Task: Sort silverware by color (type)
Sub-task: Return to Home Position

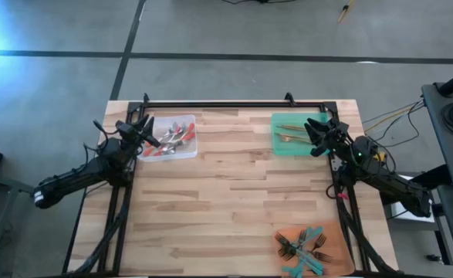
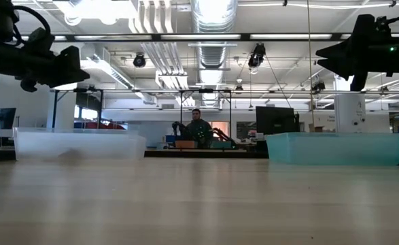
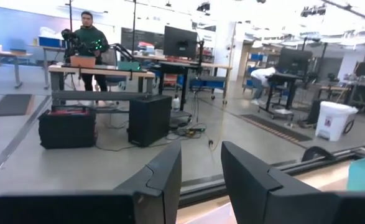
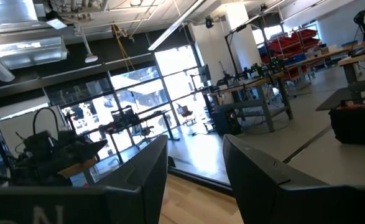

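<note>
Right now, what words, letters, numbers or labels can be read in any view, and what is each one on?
"N": a pale letter on the dark base of the right pincer, at the edge of the right wrist view. The marks beside it are cut off and unreadable.
All else: too small or blurred to read.
</note>
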